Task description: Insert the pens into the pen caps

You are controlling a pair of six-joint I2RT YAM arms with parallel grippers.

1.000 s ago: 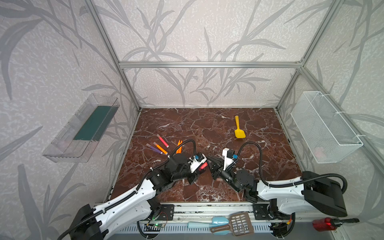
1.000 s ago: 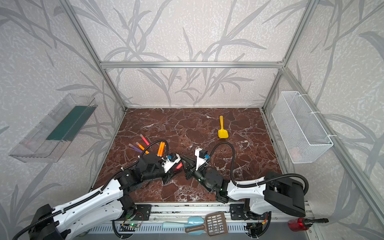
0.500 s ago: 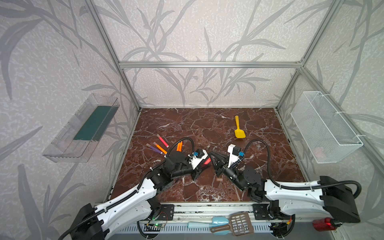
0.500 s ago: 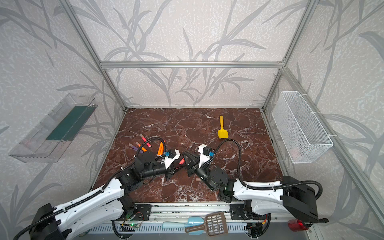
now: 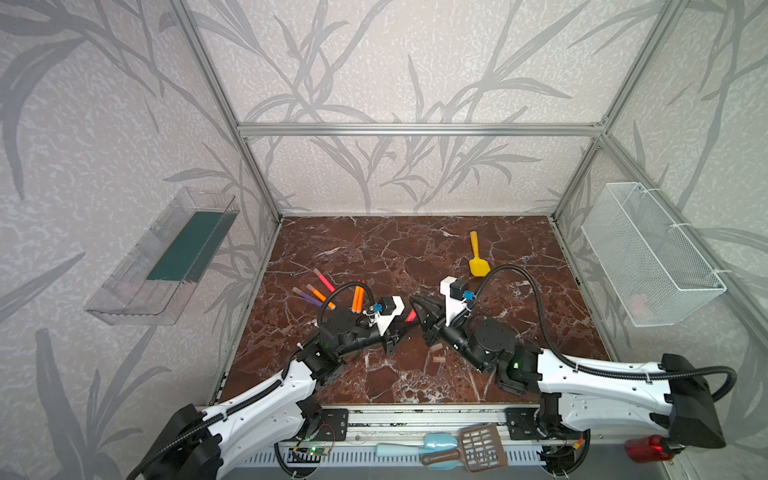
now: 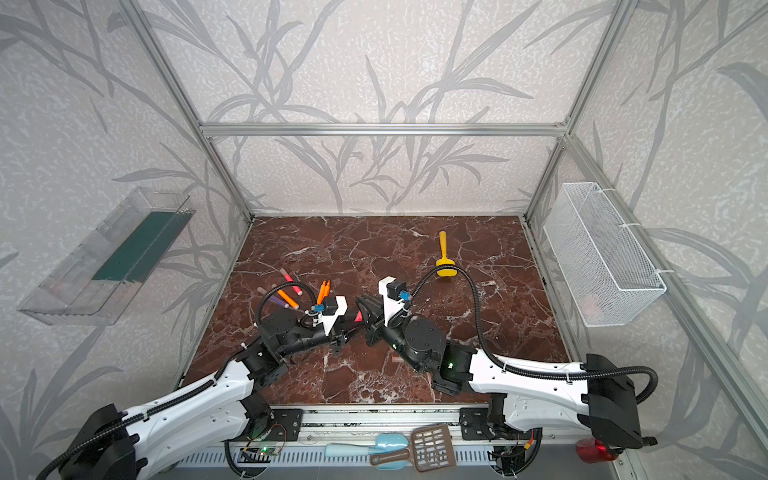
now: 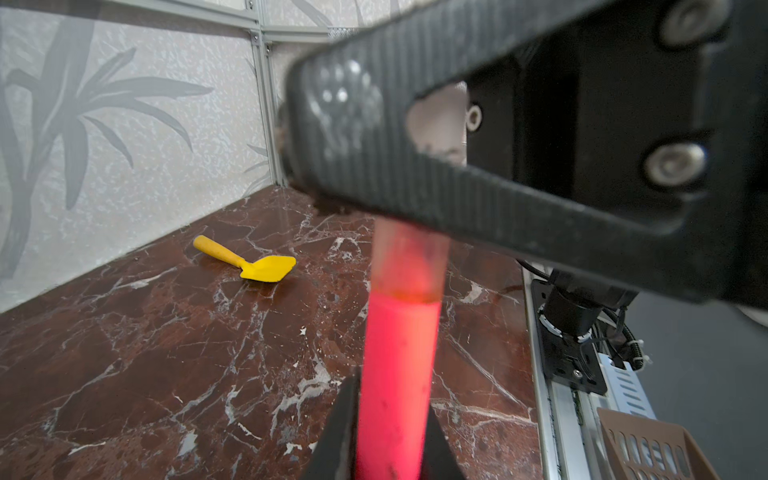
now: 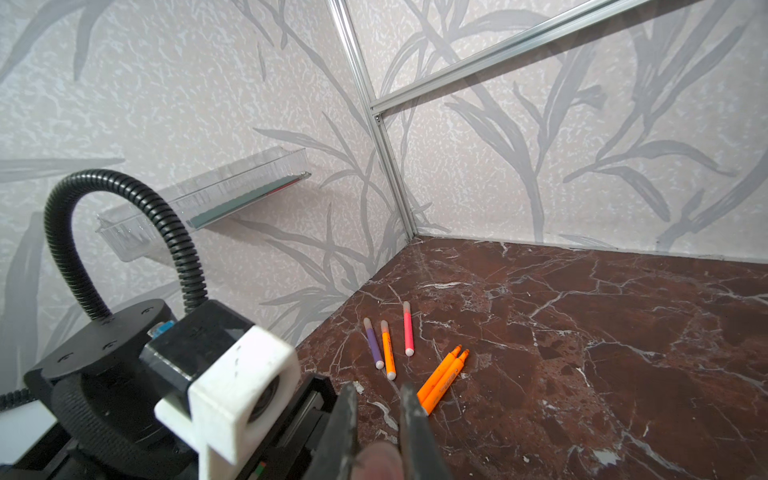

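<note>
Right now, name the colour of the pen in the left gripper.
Red-pink; the pen shows best in the left wrist view.

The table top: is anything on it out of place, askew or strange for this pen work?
One thing stands out: a yellow toy shovel lies alone toward the far right of the table, and it has nothing to do with pens or caps. Two pen caps also lie loose near the front, apart from the pens at the left.

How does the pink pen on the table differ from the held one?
The table pen lies beside an orange pen; the held pen is clamped in the left gripper. The table pen's cap is untouched; the held pen's cap sits in the right gripper's jaws. Both are pink.
</note>
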